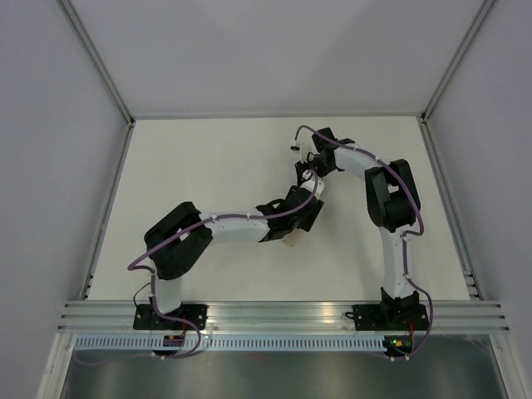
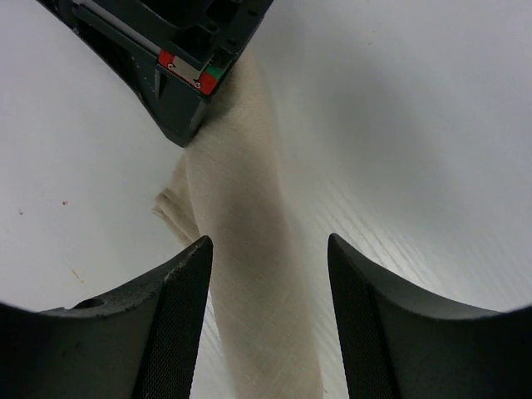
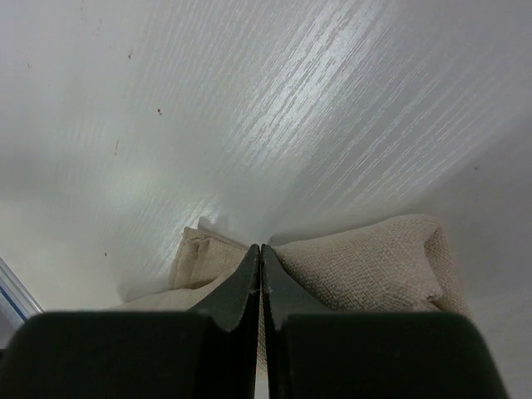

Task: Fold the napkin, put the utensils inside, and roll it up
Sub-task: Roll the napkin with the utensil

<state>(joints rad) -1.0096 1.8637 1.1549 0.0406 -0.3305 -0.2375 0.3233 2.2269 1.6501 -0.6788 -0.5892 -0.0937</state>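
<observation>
Left arm [image 1: 241, 223] over napkin [image 1: 291, 242], right arm [image 1: 366, 166] alongside

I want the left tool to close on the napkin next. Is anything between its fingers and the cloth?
Nothing visible does. The rolled napkin runs straight through the gap of the left tool, between its open fingers. The right tool sits at the roll's far end, outside that gap.
</observation>
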